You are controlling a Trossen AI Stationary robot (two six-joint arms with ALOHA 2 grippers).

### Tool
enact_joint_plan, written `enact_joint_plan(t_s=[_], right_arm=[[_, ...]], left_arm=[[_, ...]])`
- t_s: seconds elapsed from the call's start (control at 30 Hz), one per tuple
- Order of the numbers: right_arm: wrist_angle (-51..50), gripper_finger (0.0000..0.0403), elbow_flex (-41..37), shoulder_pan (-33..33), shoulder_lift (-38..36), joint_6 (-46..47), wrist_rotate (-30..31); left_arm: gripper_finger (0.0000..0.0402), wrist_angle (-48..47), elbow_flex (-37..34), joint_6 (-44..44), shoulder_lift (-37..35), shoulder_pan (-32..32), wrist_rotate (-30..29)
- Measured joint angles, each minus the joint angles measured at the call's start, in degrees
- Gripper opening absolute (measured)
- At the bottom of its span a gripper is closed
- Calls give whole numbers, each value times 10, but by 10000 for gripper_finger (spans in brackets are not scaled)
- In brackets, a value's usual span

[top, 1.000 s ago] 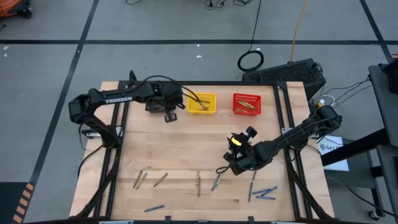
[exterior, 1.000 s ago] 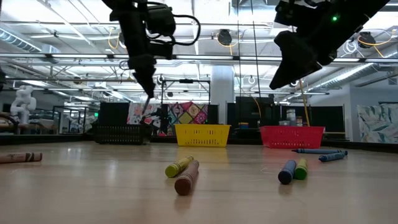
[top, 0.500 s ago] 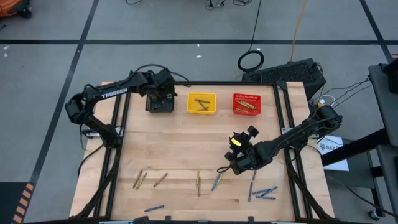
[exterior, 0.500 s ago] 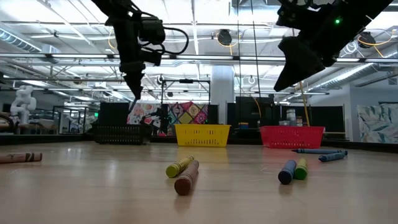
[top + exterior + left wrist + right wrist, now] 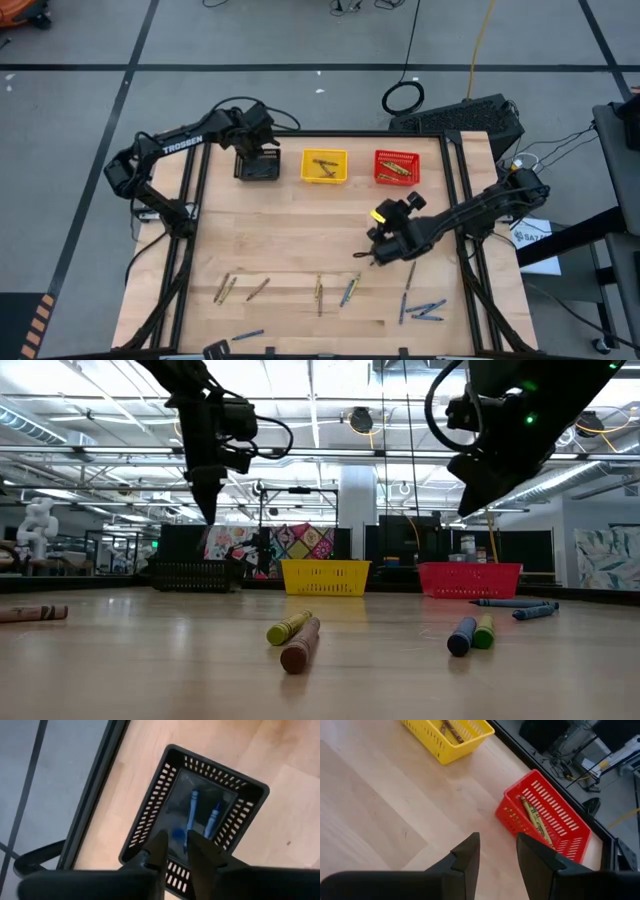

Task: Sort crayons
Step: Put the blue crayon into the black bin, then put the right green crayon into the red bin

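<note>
Compared to a second ago, the left gripper (image 5: 262, 158) has shifted a little over the black basket (image 5: 195, 815), and its fingers have parted with nothing between them. Blue crayons (image 5: 192, 812) lie on the basket floor past the fingertips, long axes running roughly 12 to 6. The right gripper (image 5: 375, 252) has shifted a bit at mid-table, jaws apart and empty. Loose crayons (image 5: 347, 291) sit scattered along the near edge around 6 o'clock.

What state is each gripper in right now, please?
Left gripper: open, empty, above the black basket.
Right gripper: open, empty.
</note>
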Motion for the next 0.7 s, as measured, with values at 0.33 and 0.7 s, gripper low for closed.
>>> enact_joint_plan(t_s=[0.33, 0.7], right_arm=[[2, 116, 0, -1, 0, 13, 0], [2, 116, 0, -19, 0, -19, -60]], left_arm=[[79, -34, 0, -26, 0, -5, 27], [80, -55, 0, -61, 0, -84, 41]])
